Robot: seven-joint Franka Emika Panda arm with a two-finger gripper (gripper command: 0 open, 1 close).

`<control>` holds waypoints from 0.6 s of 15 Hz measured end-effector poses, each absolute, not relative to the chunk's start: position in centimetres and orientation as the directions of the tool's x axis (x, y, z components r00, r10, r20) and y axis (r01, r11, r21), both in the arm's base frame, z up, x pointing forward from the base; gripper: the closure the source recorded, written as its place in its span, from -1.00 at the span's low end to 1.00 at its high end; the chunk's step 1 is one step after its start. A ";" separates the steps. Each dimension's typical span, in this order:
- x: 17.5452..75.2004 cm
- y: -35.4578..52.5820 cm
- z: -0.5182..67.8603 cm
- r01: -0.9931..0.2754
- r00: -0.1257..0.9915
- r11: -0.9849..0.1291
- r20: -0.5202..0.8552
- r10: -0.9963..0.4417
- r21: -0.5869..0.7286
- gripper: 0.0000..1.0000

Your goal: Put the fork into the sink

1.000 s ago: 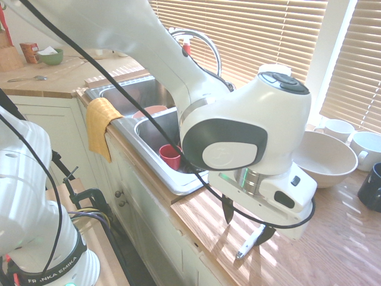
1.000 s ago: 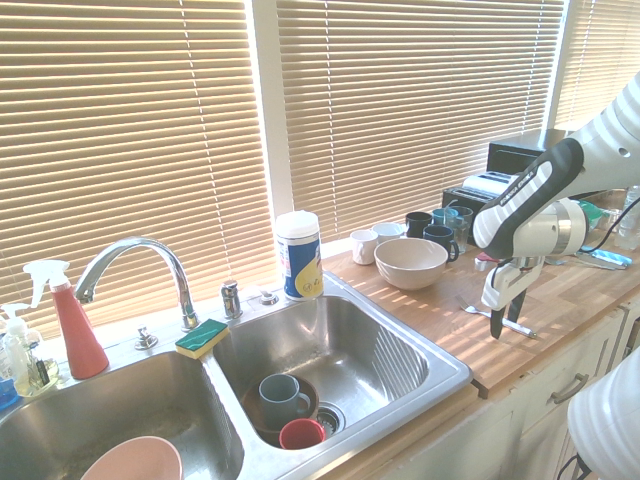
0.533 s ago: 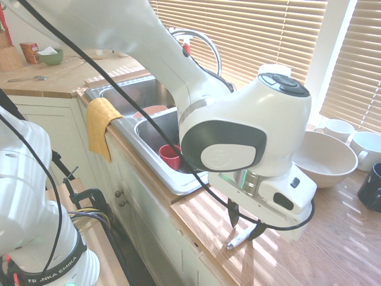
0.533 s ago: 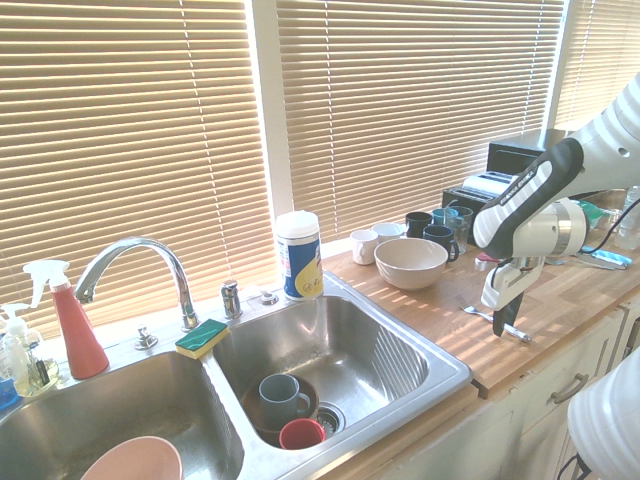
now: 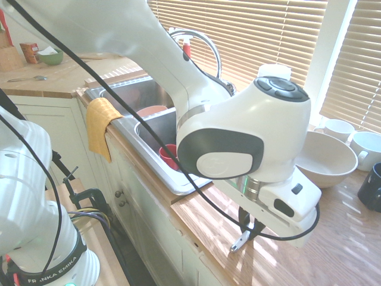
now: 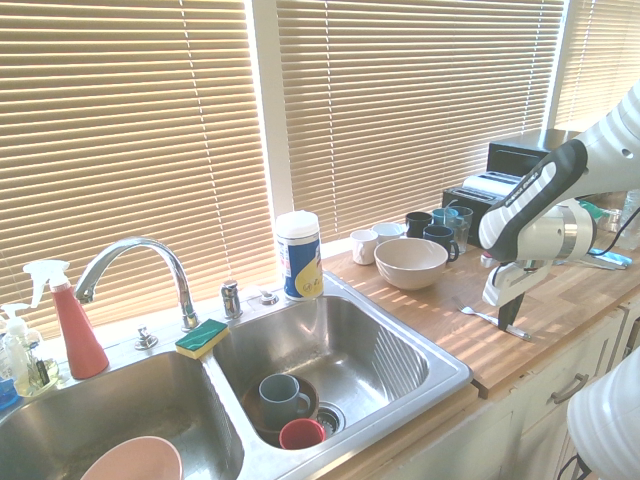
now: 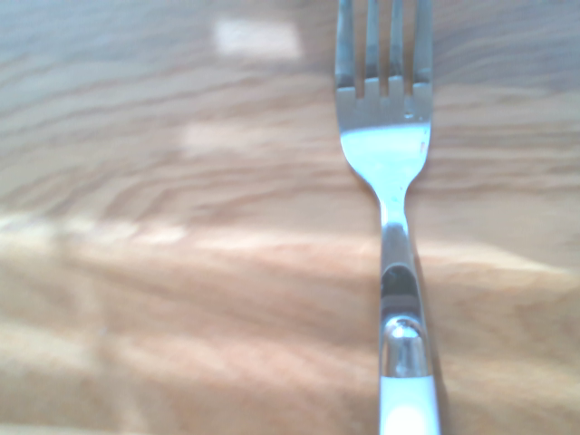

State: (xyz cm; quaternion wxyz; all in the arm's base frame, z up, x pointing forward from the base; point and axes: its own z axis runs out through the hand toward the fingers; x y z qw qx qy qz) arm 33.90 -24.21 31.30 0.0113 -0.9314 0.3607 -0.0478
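"Pale slatted blinds (image 6: pixel 130 130) behind, yes?"

"Yes. Lower left, a smooth pinkish-red spray bottle (image 6: pixel 78 335), then the shiny steel sink (image 6: pixel 225 405) with two rounded rectangular basins."

"Further right?"

"A round, matte bowl (image 6: pixel 411 280) on striped wood, right of centre. Below and right of it lies the slim metal-tined fork (image 6: pixel 481 315)."

"And the gripper (image 6: pixel 508 326)?"

"Narrow, around its white handle; whether it grips, I can't tell."

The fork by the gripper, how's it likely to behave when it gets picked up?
The fork looks stiff, being metal-necked, so it probably won't bend. Its smooth, shiny handle might slip or twist. Lying flat on the counter, it seems unlikely to roll.
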 end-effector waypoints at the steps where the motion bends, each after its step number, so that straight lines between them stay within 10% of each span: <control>1: 33.8 -24.4 31.3 -0.682 0.724 -0.729 0.093 -0.684 -0.054 1.00; 9: 33.8 -21.2 40.1 -0.669 0.711 -0.740 0.230 -0.665 -0.072 1.00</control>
